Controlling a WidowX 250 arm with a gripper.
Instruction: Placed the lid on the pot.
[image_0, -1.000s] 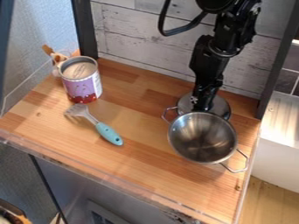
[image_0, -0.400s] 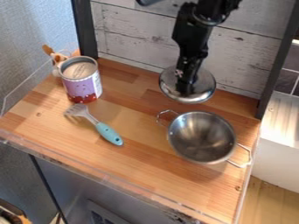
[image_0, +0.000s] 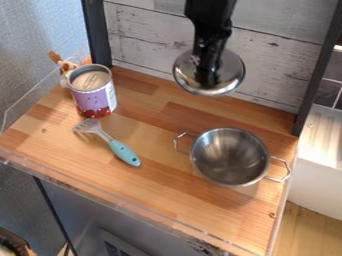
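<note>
- We see the lid (image_0: 230, 72) raised above the counter's back edge, beyond the pot and well apart from it.
- The gripper (image_0: 208, 77) is pinching the lid near its middle from above; we cannot make out a knob under the fingers.
- The metal pot (image_0: 230, 162) sits open and upright near the counter's (image_0: 153, 192) right edge, one wire handle towards the left and the other towards the right edge.
- We judge the lid to be thin, stiff metal: light, not fragile, but smooth and slippery if we took it by its polished rim.
- The centre is our best hold, since the weight then hangs evenly; a loose pinch there could let the disc tip or swivel.
- We would keep that firm pinch, bring the lid over the pot's mouth, level it and lower it gently, as stiff metal on stiff metal won't forgive a crooked landing.
- The pot looks light too, so a rim knocked sideways could slide it towards the counter's right edge.
- If we had to steady or shift the pot, we'd choose its wire handles over the slick, curved wall.
- We'd leave the spatula (image_0: 123, 152) and the can (image_0: 95, 97), nearer the left edge, alone.
</note>
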